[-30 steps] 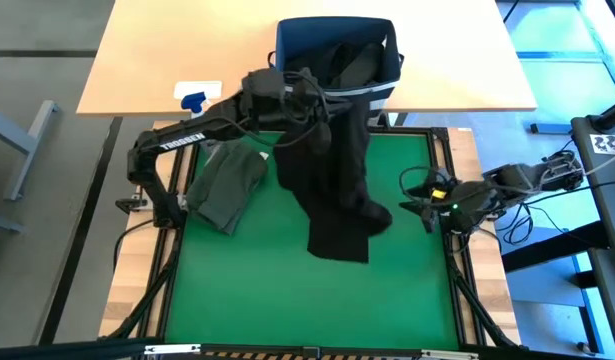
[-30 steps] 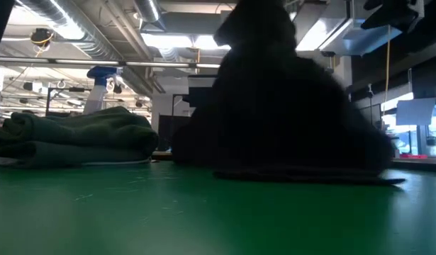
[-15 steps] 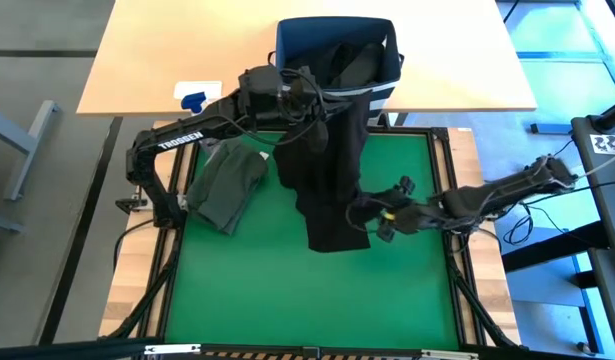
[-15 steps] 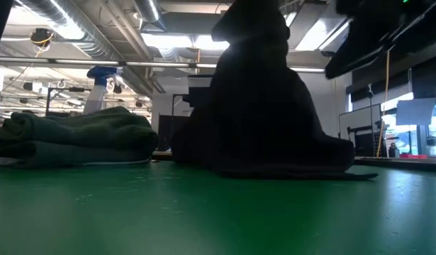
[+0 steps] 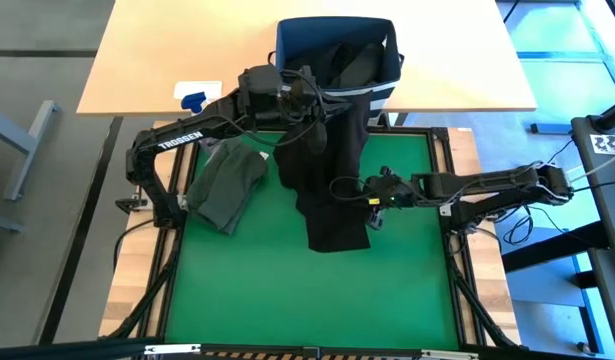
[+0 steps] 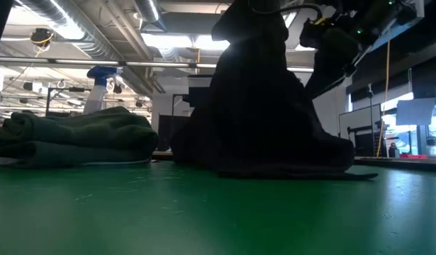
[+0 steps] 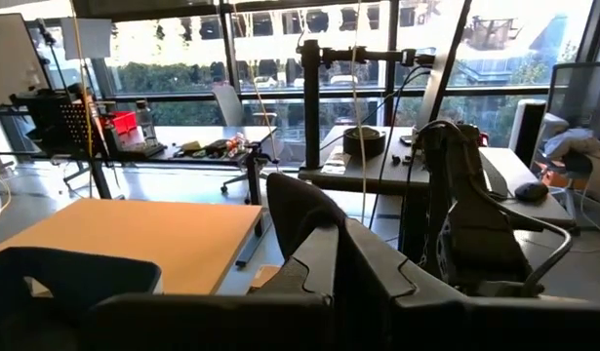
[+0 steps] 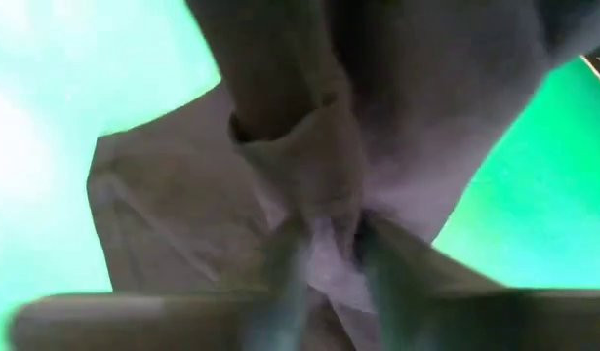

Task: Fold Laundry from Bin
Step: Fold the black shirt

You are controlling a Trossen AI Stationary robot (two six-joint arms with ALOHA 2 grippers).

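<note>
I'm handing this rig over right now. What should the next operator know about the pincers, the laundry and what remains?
Left pincer: shut on the black garment, holding it up near the bin.
Right pincer: closing on the garment's hanging right edge above the green mat.
Olive garment: folded, on the mat's left side.
Bin: dark cloth inside.
Done: olive piece folded, black piece pulled out.
Left: spread and fold the black garment, then empty the bin.

A lab: exposed ceiling ducts [image 6: 76, 32], glass walls, equipment benches [image 7: 397, 161].
</note>
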